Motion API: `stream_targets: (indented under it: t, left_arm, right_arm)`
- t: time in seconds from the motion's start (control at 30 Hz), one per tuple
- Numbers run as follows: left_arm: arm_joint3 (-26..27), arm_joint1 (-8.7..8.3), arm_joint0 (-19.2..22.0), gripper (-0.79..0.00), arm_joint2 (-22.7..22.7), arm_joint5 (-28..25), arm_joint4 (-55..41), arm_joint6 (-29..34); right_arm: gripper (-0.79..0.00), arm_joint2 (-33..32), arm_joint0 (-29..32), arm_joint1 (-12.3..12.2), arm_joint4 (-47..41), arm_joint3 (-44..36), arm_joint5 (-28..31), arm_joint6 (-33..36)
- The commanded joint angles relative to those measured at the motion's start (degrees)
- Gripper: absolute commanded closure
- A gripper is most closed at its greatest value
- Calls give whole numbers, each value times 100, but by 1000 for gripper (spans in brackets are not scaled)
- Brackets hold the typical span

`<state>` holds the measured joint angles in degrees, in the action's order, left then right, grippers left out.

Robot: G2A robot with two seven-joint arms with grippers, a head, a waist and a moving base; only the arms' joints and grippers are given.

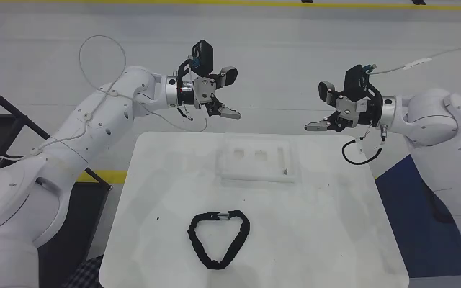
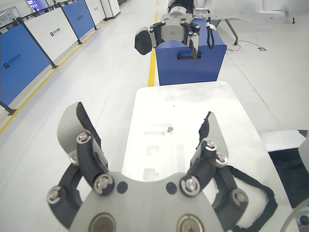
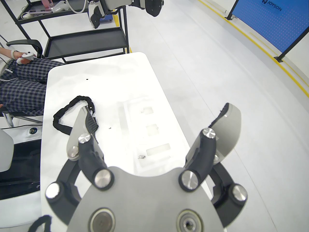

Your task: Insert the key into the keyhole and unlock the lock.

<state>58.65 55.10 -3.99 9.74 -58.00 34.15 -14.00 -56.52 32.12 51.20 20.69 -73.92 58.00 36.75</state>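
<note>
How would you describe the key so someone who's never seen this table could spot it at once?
On the white table, a clear tray with rectangular recesses sits mid-way along the far edge. The key is the tiny metal piece in the tray's near corner on the robot's right, far smaller than the black looped chain lock lying outside the tray.

one chain lock (image 1: 215, 263), one key (image 2: 170, 129), one clear tray (image 1: 238, 170) and one white table (image 1: 324, 237).
</note>
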Motion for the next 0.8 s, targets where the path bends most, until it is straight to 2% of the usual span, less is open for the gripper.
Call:
stream_targets:
  t: [0.0,0.67,0.77]
  left_arm:
    - [0,0,0,-785,0,0,0,0]
    - [0,0,0,-784,0,0,0,0]
    - [0,0,0,-785,0,0,0,0]
  right_arm:
    - [-785,0,0,0,0,0,0,0]
    - [-785,0,0,0,0,0,0,0]
    - [-785,41,153,7,21,9,-197,-88]
